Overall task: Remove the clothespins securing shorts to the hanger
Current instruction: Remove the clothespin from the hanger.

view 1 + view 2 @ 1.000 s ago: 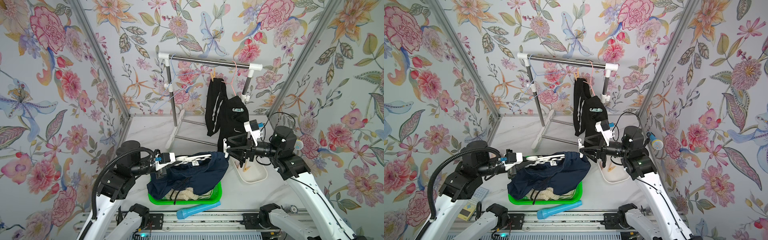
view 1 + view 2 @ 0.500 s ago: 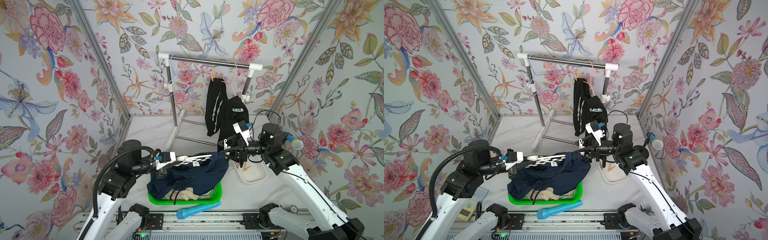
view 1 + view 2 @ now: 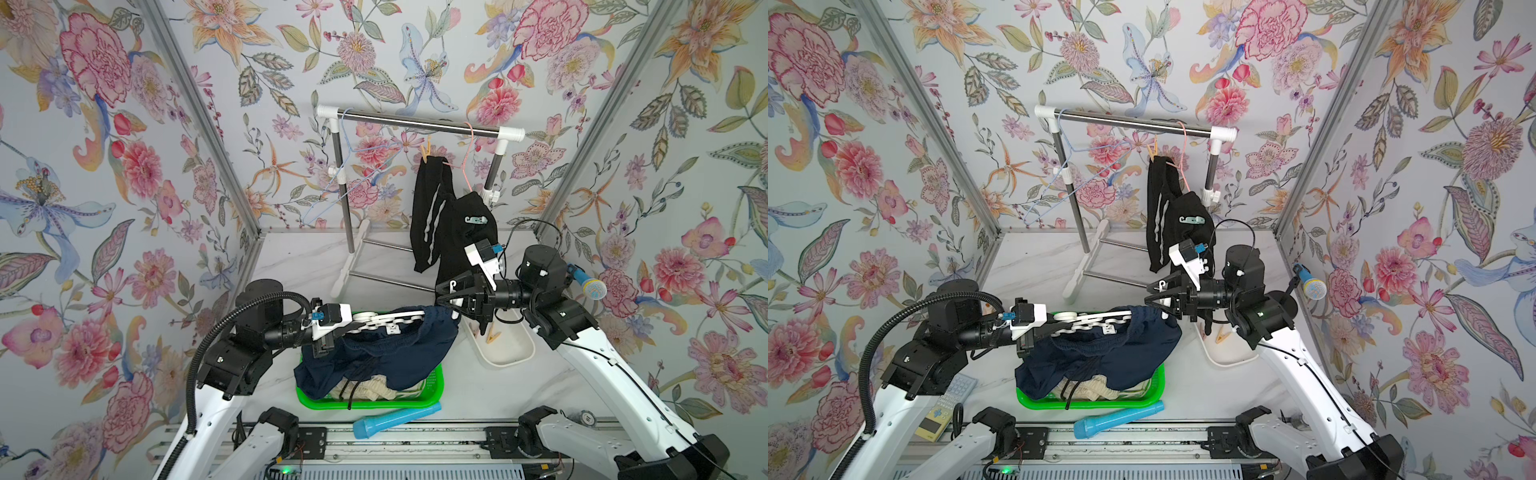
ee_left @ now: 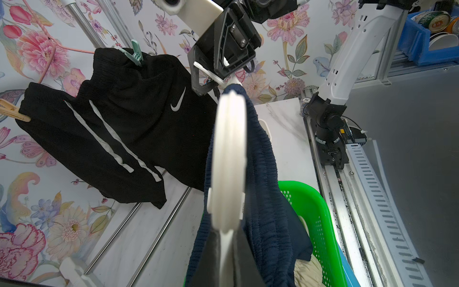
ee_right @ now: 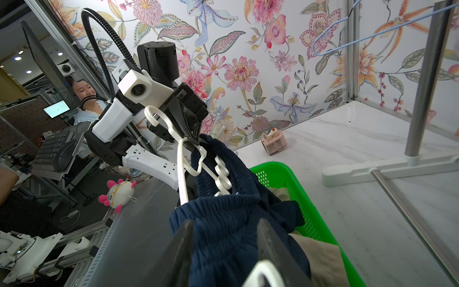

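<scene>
My left gripper (image 3: 347,323) is shut on a white ringed hanger (image 3: 386,320) with the navy shorts (image 3: 374,353) draped over it, above the basket. My right gripper (image 3: 446,301) is at the far end of the navy waistband (image 5: 223,211). Its jaws stand partly closed around a white hooked clip (image 3: 453,286), and I cannot tell whether the jaws press on it. The black shorts (image 3: 432,216) hang on a pink hanger (image 3: 467,166), with a wooden clothespin (image 3: 426,151) and a teal clip (image 3: 476,219) on them.
The green basket (image 3: 365,403) holds the cream shorts (image 3: 374,384). A white tray (image 3: 515,357) with a wooden clothespin (image 3: 492,334) lies under my right wrist. A blue tube (image 3: 395,417) lies at the front edge. The rack (image 3: 415,122) also carries a bare blue hanger (image 3: 353,166).
My right gripper's jaws have narrowed around the white clip at the end of the navy waistband, and the right arm has shifted its pose. The left arm and the hanger have stayed put.
</scene>
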`<state>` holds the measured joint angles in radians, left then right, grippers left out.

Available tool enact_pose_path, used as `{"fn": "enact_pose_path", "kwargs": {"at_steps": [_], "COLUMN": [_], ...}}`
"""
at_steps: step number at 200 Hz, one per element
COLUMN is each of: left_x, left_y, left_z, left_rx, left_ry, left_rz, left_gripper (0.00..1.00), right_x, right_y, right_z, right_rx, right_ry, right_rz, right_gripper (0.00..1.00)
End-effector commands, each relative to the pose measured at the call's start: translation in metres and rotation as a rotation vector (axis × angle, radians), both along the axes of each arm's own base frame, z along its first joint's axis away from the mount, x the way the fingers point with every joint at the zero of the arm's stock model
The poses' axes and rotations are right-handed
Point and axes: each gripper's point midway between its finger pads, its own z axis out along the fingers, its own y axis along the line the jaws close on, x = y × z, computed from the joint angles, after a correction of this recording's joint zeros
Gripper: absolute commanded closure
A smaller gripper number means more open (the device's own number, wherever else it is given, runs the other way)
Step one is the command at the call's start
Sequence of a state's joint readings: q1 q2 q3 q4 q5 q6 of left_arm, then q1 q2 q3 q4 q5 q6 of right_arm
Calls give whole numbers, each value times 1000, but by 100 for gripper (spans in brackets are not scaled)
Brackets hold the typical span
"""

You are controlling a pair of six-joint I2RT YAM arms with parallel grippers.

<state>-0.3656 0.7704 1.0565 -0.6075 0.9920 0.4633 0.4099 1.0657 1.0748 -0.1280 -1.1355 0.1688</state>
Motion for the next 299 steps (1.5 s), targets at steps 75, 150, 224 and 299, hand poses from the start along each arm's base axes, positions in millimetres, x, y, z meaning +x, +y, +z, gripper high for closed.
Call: {"fn": "enact_pose_path", "kwargs": {"at_steps": [75,150,224,299], "left_x": [3,-2,6,9], "left_y": [-2,0,6,14], "left_z": [13,4,-8,0], "left_rx": [-34,7,45,3], "left_ry": [-19,6,48,46], "left_rz": [-5,-13,57,150], "left_gripper": [100,100,100,100], "right_x": [0,11,26,9], "right_y": [-3,-7,-34,-96], "right_z": [12,29,48,2], "right_rx": [18,19,-21,-102], "right_ry": [-54,-96,-119,-13], "right_rz": [-34,-135,-406,-746], "right_gripper": [89,96,96,94]}}
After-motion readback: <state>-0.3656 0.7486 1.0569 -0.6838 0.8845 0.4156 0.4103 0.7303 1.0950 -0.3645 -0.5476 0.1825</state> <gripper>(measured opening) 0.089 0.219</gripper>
